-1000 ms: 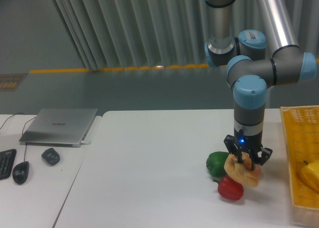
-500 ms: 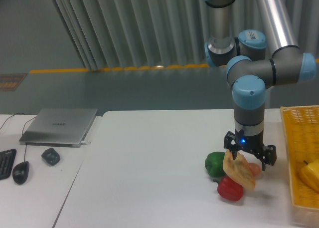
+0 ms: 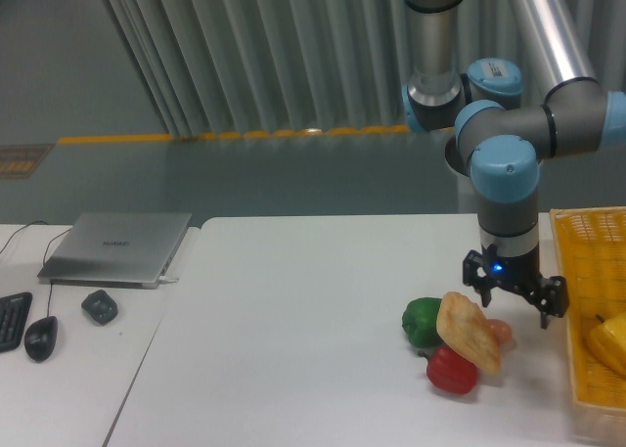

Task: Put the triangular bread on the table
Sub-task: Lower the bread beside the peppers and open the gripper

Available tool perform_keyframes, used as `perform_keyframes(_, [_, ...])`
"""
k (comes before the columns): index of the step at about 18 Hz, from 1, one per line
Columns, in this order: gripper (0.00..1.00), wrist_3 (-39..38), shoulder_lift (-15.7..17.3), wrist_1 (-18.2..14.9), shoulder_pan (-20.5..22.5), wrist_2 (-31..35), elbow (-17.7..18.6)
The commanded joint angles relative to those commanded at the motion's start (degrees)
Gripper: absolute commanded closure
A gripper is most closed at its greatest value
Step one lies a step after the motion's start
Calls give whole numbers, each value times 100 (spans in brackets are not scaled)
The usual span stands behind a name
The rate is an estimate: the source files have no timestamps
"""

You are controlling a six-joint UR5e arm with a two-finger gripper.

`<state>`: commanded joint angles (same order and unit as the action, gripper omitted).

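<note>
A yellow item lies in the yellow basket at the table's right edge; the bread leans on a red pepper and green pepper; the gripper hangs just right of it, jaws spread, holding nothing; bare tabletop lies left.

Soft, even light; slight blur

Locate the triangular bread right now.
Right side of the table: the triangular bread leans on the red pepper, beside the green pepper, left of the gripper.
</note>
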<state>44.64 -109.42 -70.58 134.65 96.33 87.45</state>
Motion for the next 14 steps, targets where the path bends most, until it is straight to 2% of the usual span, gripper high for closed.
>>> perform_keyframes(4, [0, 633, 52, -26, 228, 97, 18])
perform_keyframes(14, [0, 1144, 105, -26, 431, 97, 26])
